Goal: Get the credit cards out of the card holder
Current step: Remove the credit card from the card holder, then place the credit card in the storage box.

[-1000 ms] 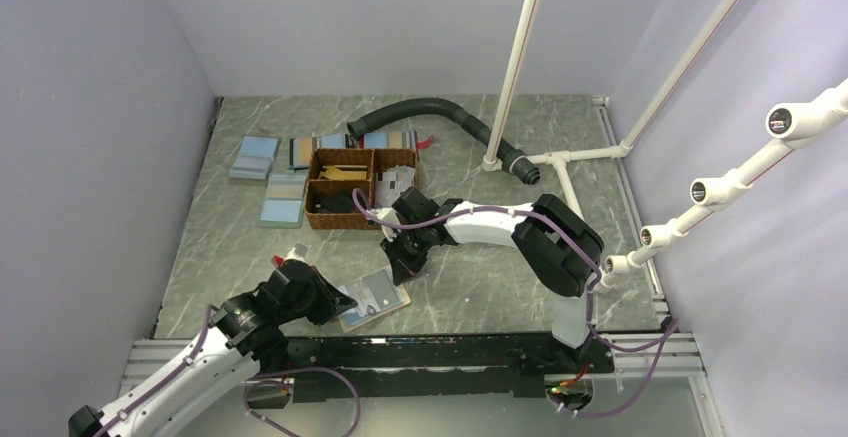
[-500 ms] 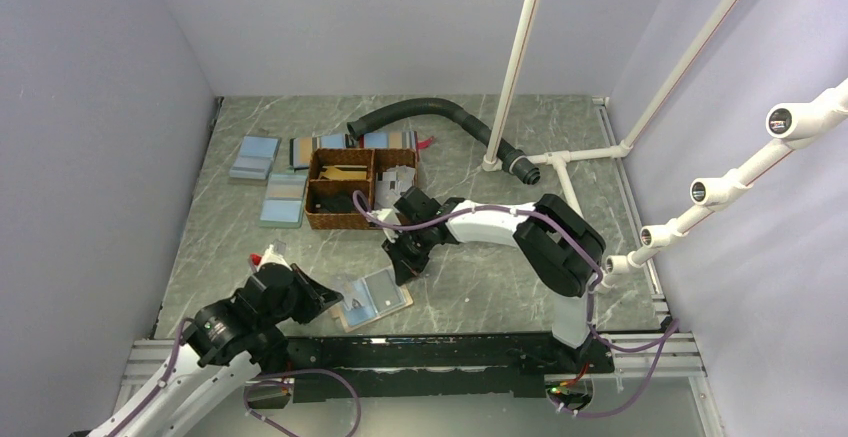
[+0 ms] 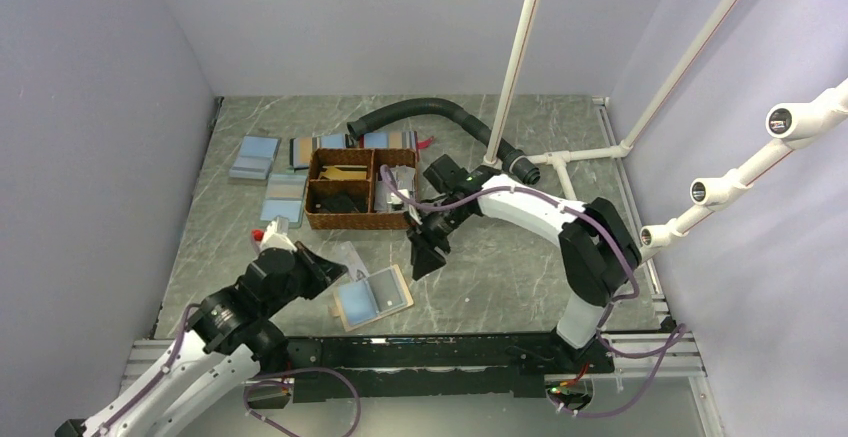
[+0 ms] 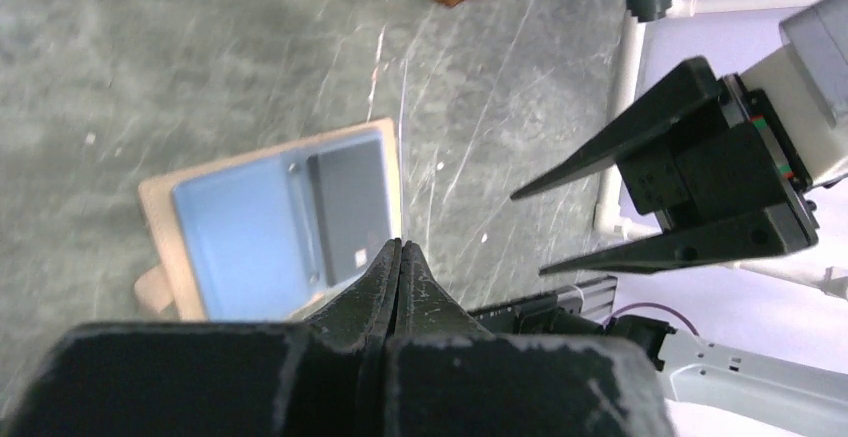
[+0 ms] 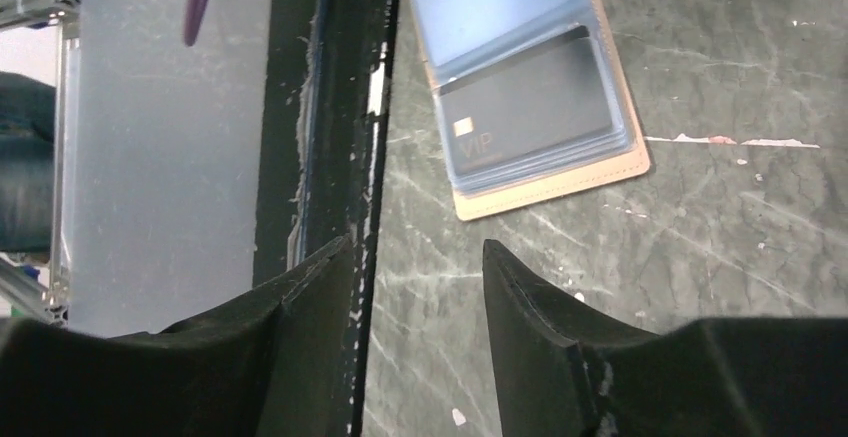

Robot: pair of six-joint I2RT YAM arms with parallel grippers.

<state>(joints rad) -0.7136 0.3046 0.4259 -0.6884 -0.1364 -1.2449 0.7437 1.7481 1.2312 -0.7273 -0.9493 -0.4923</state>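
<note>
The card holder (image 3: 371, 297) lies open and flat on the marble table near the front edge, its tan rim around a light blue pocket and a grey one. A dark credit card (image 5: 525, 107) marked VIP sits in the grey pocket, also seen in the left wrist view (image 4: 345, 202). My left gripper (image 3: 338, 269) is shut with a thin, pale card between its fingers, its tips (image 4: 398, 245) just over the holder's edge. My right gripper (image 3: 424, 265) hangs open and empty to the right of the holder, apart from it (image 5: 418, 247).
A brown woven three-compartment basket (image 3: 345, 189) stands behind the holder. Light blue flat rectangles (image 3: 255, 157) lie at the back left. A black hose (image 3: 430, 112) and white pipes (image 3: 515, 67) cross the back right. A black rail (image 3: 440, 352) runs along the front edge.
My right gripper has opened and swung right and back, away from the holder. The left gripper has drawn back to the left, still shut. The holder now lies flatter.
</note>
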